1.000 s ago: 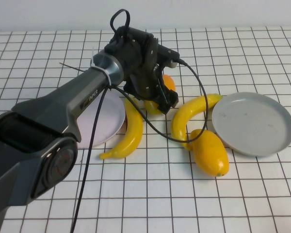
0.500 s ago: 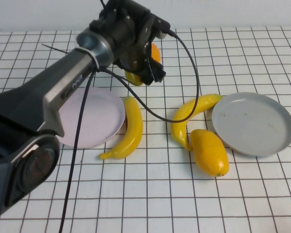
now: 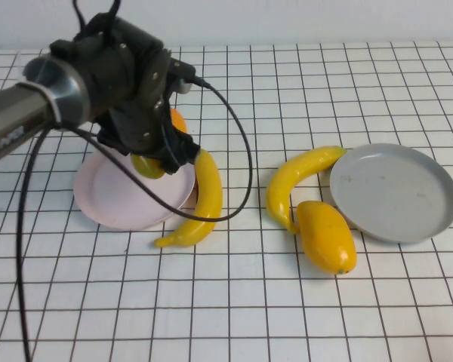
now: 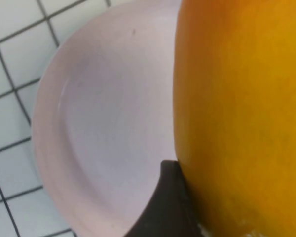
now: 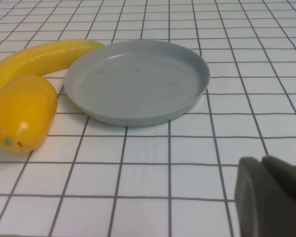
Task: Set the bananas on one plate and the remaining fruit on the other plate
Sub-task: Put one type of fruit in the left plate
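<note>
Holding a mango [image 3: 152, 157] in its jaws, our left gripper [image 3: 160, 151] hangs over the right part of the pink plate [image 3: 113, 200], having carried that fruit leftward and nearer from the far spot where it was raised half a second ago. The fingers stand fairly wide, clamped on the mango's sides, and the wrist view shows the fruit above the plate's bowl. One banana [image 3: 200, 200] lies just beside the pink plate's right rim. The second banana [image 3: 294, 177] touches the grey plate [image 3: 396, 192] at its left rim, with the other mango [image 3: 327, 236] at its near end. Our right gripper [image 5: 271, 197] sits shut and empty, near of the grey plate. Open table lies nearer to us.
</note>
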`<move>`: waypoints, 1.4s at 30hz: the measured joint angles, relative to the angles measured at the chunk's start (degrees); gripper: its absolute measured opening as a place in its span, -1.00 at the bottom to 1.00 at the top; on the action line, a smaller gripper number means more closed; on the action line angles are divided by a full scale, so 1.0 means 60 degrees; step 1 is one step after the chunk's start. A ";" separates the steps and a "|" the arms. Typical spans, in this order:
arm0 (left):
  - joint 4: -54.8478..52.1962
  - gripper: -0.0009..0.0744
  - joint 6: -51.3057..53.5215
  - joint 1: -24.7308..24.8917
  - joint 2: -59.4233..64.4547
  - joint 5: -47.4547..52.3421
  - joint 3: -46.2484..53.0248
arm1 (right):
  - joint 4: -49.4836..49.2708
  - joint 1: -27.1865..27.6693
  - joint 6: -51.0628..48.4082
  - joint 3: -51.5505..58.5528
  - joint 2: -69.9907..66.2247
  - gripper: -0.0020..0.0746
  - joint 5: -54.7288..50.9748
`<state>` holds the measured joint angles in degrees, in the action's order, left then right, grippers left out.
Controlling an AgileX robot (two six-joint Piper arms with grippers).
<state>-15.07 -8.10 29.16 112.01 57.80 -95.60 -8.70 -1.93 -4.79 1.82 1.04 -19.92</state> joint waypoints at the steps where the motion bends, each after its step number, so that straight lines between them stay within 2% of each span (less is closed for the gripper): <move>1: 0.0044 0.42 -0.0161 -0.0150 -0.0240 -0.0339 0.0431 | 0.0000 0.0000 0.0000 0.0000 0.0000 -0.99 0.0000; 5: 0.0069 0.45 -0.1061 -0.0799 -0.0969 -0.1401 0.1994 | 0.0000 0.0000 0.0000 0.0000 0.0000 -0.99 0.0000; 10: 0.0027 0.62 -0.1665 -0.1406 -0.1014 -0.1599 0.2595 | 0.0000 0.0000 0.0000 0.0000 0.0000 -0.99 0.0000; 20: -0.0211 0.67 -0.1722 -0.1370 -0.1077 -0.1982 0.2639 | 0.0000 0.0000 0.0000 0.0000 0.0000 -0.99 0.0000; 26: -0.0284 0.67 -0.1722 -0.0383 -0.1779 -0.1941 0.2639 | 0.0000 0.0000 0.0000 0.0000 0.0000 -0.99 0.0000; 36: 0.1308 0.67 -0.0342 0.1733 -0.2112 -0.1454 0.2639 | 0.0000 0.0000 0.0000 0.0000 0.0000 -0.99 0.0000; 42: 0.1914 0.67 -0.0206 0.2866 -0.2112 -0.2150 0.2639 | 0.0000 0.0000 0.0000 0.0000 0.0000 -0.99 0.0000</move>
<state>-3.59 -9.34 46.36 99.34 44.90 -79.77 -8.70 -1.93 -4.79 1.82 1.04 -19.92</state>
